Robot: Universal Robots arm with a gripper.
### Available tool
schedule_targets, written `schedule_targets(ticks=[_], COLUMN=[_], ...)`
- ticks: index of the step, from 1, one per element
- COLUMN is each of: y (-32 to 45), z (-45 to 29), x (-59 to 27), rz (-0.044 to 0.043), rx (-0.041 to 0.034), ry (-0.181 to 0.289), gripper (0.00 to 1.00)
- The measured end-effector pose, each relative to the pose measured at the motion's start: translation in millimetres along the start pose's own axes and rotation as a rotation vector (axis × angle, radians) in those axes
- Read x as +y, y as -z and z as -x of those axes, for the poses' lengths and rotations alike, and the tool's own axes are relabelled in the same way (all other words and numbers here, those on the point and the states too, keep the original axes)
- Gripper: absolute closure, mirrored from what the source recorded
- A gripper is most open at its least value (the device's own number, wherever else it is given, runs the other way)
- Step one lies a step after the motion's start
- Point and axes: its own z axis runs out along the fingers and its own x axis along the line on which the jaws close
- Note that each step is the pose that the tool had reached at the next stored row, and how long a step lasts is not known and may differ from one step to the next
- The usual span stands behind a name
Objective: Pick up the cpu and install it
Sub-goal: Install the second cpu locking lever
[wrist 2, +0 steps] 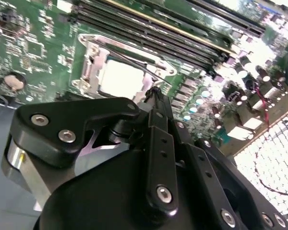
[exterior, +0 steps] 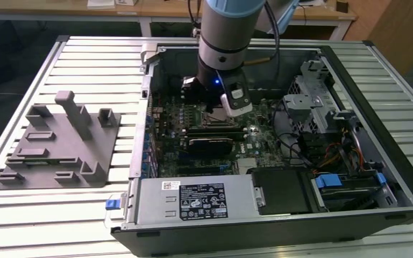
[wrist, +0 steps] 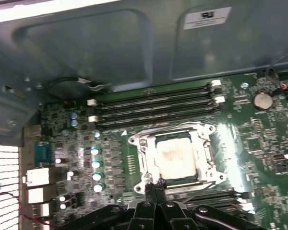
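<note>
The cpu (wrist: 175, 155), a pale silvery square, lies flat inside the metal-framed socket (wrist: 140, 143) on the green motherboard; it also shows in the second wrist view (wrist 2: 119, 76). My gripper (wrist: 154, 186) hangs just above the socket's near edge, its two black fingers pressed together with nothing between them. The same shut fingertips (wrist 2: 155, 94) end beside the cpu's corner. In the exterior view the arm (exterior: 219, 48) reaches down into the open computer case, and the gripper (exterior: 205, 107) sits low over the motherboard.
Memory slots (wrist: 153, 103) run along the far side of the socket. The case's metal walls (exterior: 149, 80) surround the board, with a drive cage (exterior: 314, 102) and cables toward the exterior view's right. A grey plastic tray (exterior: 56, 145) lies on the slatted table outside the case.
</note>
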Motion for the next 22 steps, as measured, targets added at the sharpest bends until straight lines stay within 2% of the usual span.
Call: schedule_targets(ticks=[2, 6, 14, 18, 22], y=[0.0, -0.1, -0.7, -6.2, -13.2], z=[2.1, 4.6, 7.4, 7.2, 1.9], x=[0.3, -0.9, -12.1, -17.3, -21.0], rz=[-0.0035, -0.0043, -0.004, -0.0036, -0.0039], rx=[-0.0011, -0.0023, -0.0036, -0.0038, -0.0037], ry=[-0.002, -0.007, -0.012, -0.013, -0.013], gripper=[0.89, 0.89, 0.89, 0.89, 0.89])
